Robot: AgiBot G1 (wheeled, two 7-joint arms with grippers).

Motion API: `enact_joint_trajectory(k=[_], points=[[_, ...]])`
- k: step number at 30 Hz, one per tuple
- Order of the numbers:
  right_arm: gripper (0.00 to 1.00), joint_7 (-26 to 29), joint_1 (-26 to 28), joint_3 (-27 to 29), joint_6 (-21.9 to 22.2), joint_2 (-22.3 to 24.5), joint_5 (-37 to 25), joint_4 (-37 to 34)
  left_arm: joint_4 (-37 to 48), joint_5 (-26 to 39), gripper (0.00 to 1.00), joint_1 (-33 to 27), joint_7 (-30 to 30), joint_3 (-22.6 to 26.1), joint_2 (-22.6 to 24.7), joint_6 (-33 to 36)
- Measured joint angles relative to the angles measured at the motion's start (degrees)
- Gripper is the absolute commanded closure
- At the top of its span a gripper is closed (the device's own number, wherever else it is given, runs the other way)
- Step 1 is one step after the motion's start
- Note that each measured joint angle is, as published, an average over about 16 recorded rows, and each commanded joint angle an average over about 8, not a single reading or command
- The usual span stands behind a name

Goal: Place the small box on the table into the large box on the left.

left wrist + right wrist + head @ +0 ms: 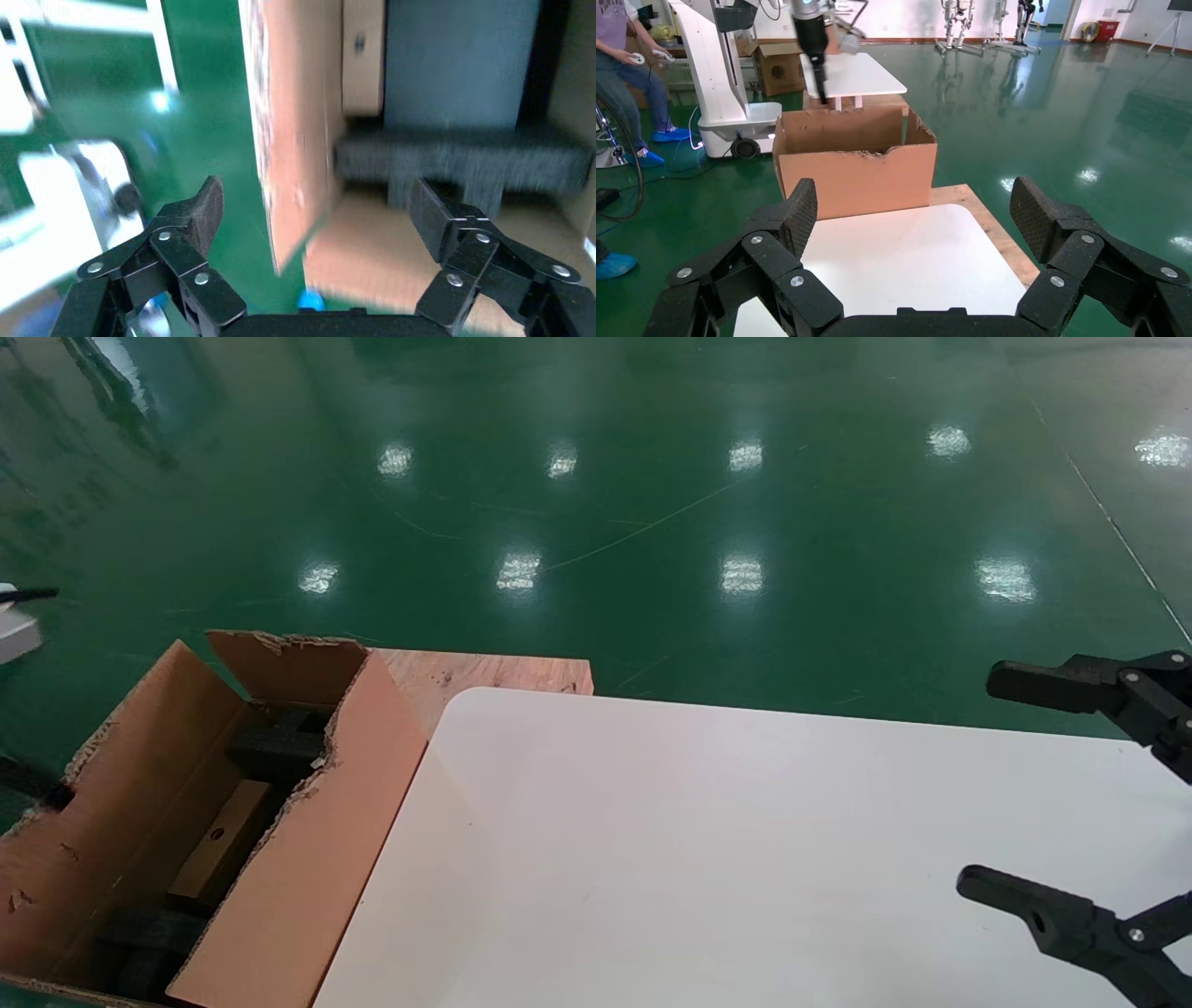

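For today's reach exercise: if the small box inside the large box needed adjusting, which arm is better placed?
Left. The left pincer hangs open at the large box's wall, near the small box; the right pincer is open over the table, well away.

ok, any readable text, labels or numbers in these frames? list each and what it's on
None readable.
small box, lying inside the large box: only a round punched hole shows, no print legible.
large box: plain brown walls, no label in any view.
table: blank white top.
left gripper and right gripper: black pads and rivets, no markings.
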Motion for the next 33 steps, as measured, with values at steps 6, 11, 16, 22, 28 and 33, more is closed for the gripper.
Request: enact_joint_trajectory(k=[6,11,16,22,28,33], points=[[0.0,0.0,0.0,0.0,0.0,0.0,0.0,0.0,0.01,-2.56,0.0,2.4,3.17,-3.35,4.91,-6.37],[0.0,0.0,0.0,0.0,0.0,0.0,0.0,0.0,0.86,-6.36,0.0,4.96,7.05,-7.11,9.91,-11.46],[0.0,0.0,0.0,0.0,0.0,0.0,0.0,0.0,2.01,-11.09,0.0,7.1,11.42,-11.3,14.58,-15.32],[0.0,0.0,0.0,0.0,0.01,0.0,0.0,0.0,2.96,-16.27,0.0,8.68,15.92,-15.79,18.86,-18.41],[0.0,-0.01,0.0,0.0,0.02,0.01,0.0,-0.01,3.04,-19.39,0.0,10.43,18.77,-19.78,20.58,-19.37],[0.0,-0.01,0.0,0.0,0.02,0.01,0.01,-0.01,2.16,-20.96,0.0,13.84,20.93,-24.66,20.49,-18.4]])
